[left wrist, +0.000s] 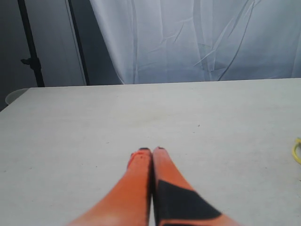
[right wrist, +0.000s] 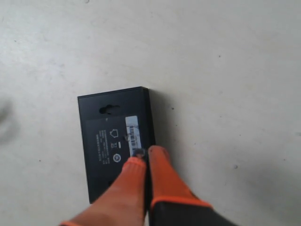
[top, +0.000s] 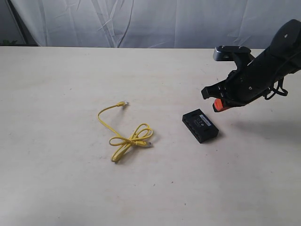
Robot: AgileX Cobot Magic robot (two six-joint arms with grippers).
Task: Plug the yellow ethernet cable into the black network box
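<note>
Label: white sticker [right wrist: 134, 132] on black network box [right wrist: 101, 141], perhaps a barcode, unreadable.
Left end effector [left wrist: 151, 151]: clenched, empty.
Right end effector [right wrist: 142, 154]: clenched, empty.

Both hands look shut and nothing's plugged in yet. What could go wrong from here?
Right hand, shut, hovers over an edge of the small flat black plastic network box; descending like that may shove it, not grip it. The thin yellow ethernet cable lies in tangled loops, so pulling one plug could drag the whole bundle.
</note>
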